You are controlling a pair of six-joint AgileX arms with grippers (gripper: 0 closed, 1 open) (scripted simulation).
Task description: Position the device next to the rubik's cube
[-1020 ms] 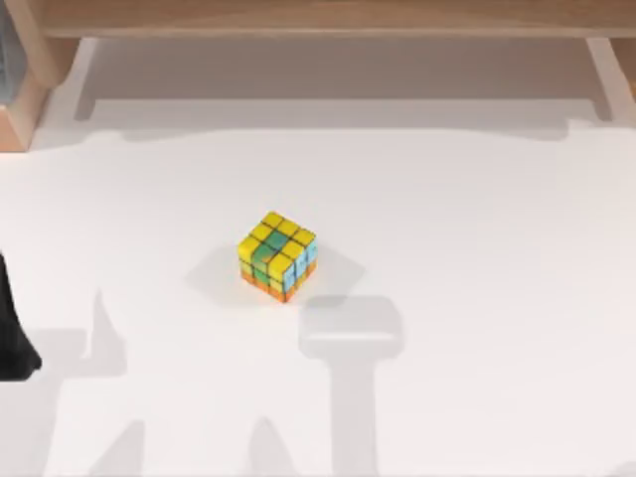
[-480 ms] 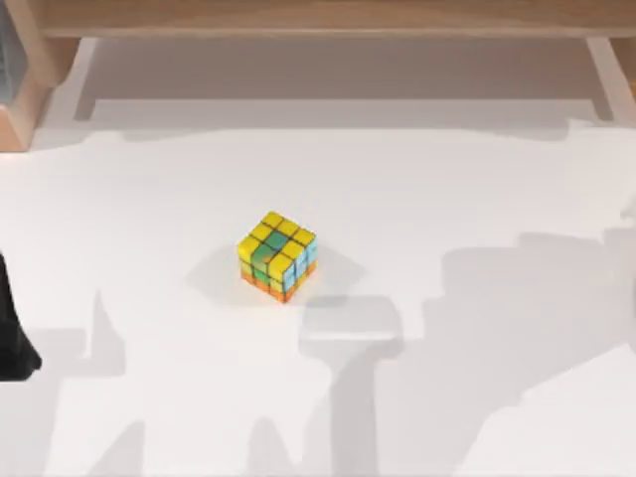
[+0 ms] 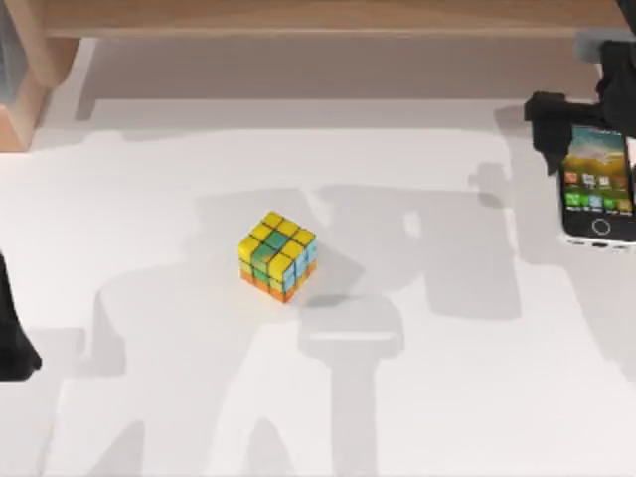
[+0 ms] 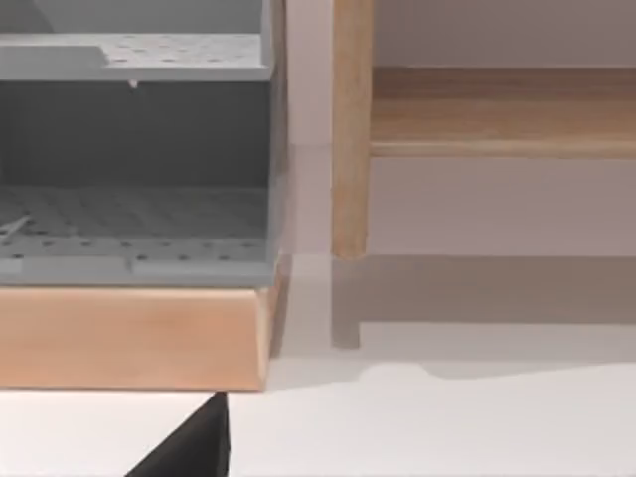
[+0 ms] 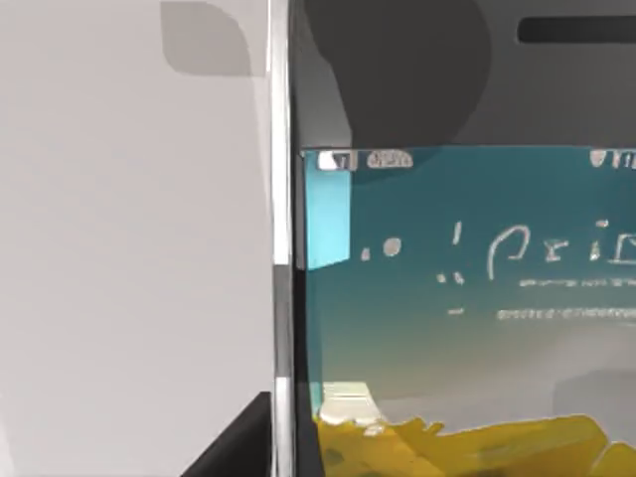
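Right gripper (image 3: 596,109) brought device (image 3: 597,189) into view.

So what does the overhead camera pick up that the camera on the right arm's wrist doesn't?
Only the top view takes in the rubik's cube mid-table, the wooden shelf along the far edge, the left arm parked at the left edge, and the right hand at the device's far end. Only the right wrist view gives the white writing on the screen. Both show the device and the white table.

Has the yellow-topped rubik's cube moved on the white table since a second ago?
No. The yellow-topped rubik's cube sits at the same spot on the white table, equally far from the wooden shelf edge as before.
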